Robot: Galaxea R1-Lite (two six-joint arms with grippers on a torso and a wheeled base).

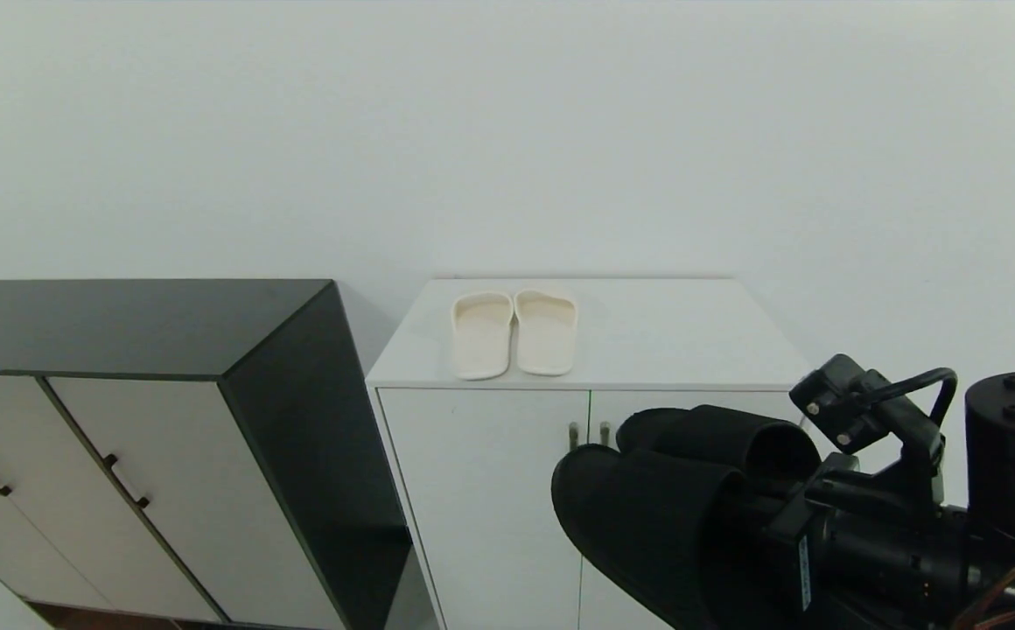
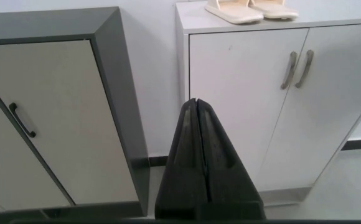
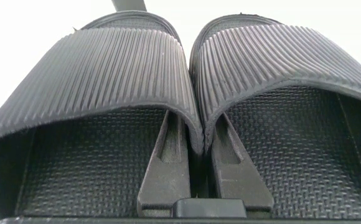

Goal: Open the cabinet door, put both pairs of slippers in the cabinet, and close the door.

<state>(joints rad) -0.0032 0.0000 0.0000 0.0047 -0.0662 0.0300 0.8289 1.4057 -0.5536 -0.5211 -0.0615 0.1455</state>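
A cream pair of slippers (image 1: 514, 332) (image 2: 252, 9) lies side by side on top of the white cabinet (image 1: 674, 337) (image 2: 243, 81). Both cabinet doors are closed, with their two handles (image 1: 589, 435) (image 2: 297, 68) meeting at the middle. My right gripper (image 3: 197, 124) is shut on a black pair of slippers (image 1: 674, 499) (image 3: 193, 81), one finger inside each slipper, pinching their inner walls together. That pair hangs in front of the cabinet's right door, at handle height. My left gripper (image 2: 196, 106) is shut and holds nothing, low down and facing the left door.
A black cabinet (image 1: 166, 324) (image 2: 43, 25) with light doors and dark handles stands just left of the white one, angled, with a narrow gap between them. A plain white wall rises behind both. The floor in front is bare.
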